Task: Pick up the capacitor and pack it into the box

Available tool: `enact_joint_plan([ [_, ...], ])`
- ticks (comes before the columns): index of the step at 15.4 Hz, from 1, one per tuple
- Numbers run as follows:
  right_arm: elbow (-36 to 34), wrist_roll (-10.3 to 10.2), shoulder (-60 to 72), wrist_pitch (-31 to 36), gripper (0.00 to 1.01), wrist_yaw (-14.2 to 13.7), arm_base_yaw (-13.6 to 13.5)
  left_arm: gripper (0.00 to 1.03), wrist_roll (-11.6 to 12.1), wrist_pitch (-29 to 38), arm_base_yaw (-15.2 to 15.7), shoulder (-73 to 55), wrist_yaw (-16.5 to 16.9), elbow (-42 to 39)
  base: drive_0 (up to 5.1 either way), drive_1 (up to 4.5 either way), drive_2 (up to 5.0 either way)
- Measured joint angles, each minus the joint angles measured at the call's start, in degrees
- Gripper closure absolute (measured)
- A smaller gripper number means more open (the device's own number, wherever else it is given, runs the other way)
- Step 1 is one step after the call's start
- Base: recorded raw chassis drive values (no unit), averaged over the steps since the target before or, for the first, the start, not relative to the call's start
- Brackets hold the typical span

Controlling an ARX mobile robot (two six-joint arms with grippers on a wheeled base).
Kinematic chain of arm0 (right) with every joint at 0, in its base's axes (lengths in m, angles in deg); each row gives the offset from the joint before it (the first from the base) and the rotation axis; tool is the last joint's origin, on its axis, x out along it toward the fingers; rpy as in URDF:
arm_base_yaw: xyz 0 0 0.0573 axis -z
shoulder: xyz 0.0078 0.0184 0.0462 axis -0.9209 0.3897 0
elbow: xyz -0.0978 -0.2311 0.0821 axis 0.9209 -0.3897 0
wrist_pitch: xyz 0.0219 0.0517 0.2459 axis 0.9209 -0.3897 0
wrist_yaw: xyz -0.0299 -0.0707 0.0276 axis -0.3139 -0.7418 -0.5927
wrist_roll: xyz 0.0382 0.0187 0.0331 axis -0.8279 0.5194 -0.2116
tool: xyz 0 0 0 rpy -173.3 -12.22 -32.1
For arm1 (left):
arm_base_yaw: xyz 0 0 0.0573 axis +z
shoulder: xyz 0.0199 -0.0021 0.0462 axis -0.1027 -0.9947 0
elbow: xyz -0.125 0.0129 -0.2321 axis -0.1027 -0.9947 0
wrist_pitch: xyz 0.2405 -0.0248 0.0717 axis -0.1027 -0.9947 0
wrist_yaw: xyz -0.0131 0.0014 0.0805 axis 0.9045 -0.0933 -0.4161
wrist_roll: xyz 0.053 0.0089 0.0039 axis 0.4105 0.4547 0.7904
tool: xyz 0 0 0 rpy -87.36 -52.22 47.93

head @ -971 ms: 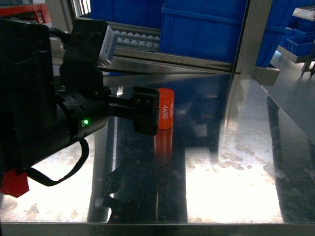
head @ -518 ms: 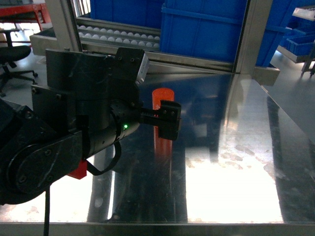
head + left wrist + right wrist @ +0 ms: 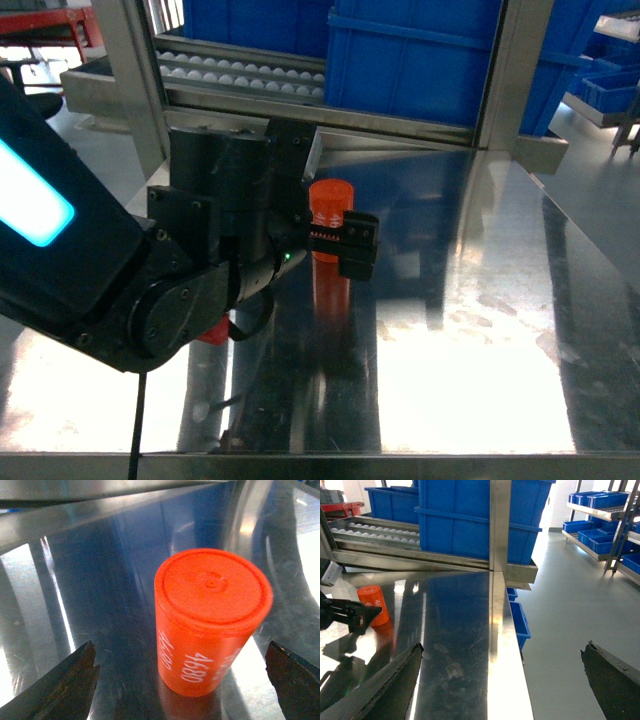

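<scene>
On the steel counter [image 3: 470,300], towards its far left, the orange capacitor [image 3: 331,205] is seen standing upright on its base, its flat top and white printed numbers clear in the left wrist view. The left tool [image 3: 187,667] is spread wide, and the capacitor [image 3: 210,620] is framed between its two fingers with a clear gap on each side, so nothing is gripped. In the head view the left tool [image 3: 345,245] is placed just in front of the can at mid-height. The right tool [image 3: 502,680] is also held released, well to the right over the counter's edge, with nothing between its fingers; the capacitor [image 3: 374,605] is seen far off at its left.

The task is judged to be at its start: the capacitor is not yet grasped or lifted, and the box is not found in any view, so picking, carrying and packing are all left to do.

Against the earlier frames, the left arm is seen swung round and advanced: a second ago its finger covered the can's left side, whereas now more of the can's top is exposed above the tool. The capacitor itself is unmoved.
</scene>
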Motion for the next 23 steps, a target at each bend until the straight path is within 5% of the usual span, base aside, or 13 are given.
enact_joint_plan([
  [4, 0.0, 0.0, 0.0, 0.0, 0.03, 0.0, 0.0, 0.05, -1.2, -3.7, 0.0, -7.2, -0.4, 9.7, 0.0, 0.0, 0.0],
  [7, 0.0, 0.0, 0.0, 0.0, 0.03, 0.0, 0.0, 0.3, -1.5, -3.6, 0.0, -9.0, -1.0, 11.9, 0.0, 0.0, 0.0],
  [12, 0.0, 0.0, 0.0, 0.0, 0.03, 0.0, 0.0, 0.53, -1.5, -2.7, 0.0, -9.1, -1.6, 11.9, 0.0, 0.0, 0.0],
  [15, 0.0, 0.0, 0.0, 0.0, 0.03, 0.0, 0.0, 0.58, -1.7, -1.0, 0.1, -8.6, -1.9, 10.6, 0.0, 0.0, 0.0],
  [18, 0.0, 0.0, 0.0, 0.0, 0.03, 0.0, 0.0, 0.58, -3.2, 4.9, 0.8, 0.9, -1.6, -1.2, 0.0, 0.0, 0.0],
  [21, 0.0, 0.0, 0.0, 0.0, 0.03, 0.0, 0.0, 0.58, -2.3, 16.1, 2.7, 22.2, 0.0, -19.5, 0.0, 0.0, 0.0],
  [23, 0.0, 0.0, 0.0, 0.0, 0.03, 0.0, 0.0, 0.58, -2.5, 14.8, 5.1, 31.7, -0.3, -30.9, 0.0, 0.0, 0.0],
])
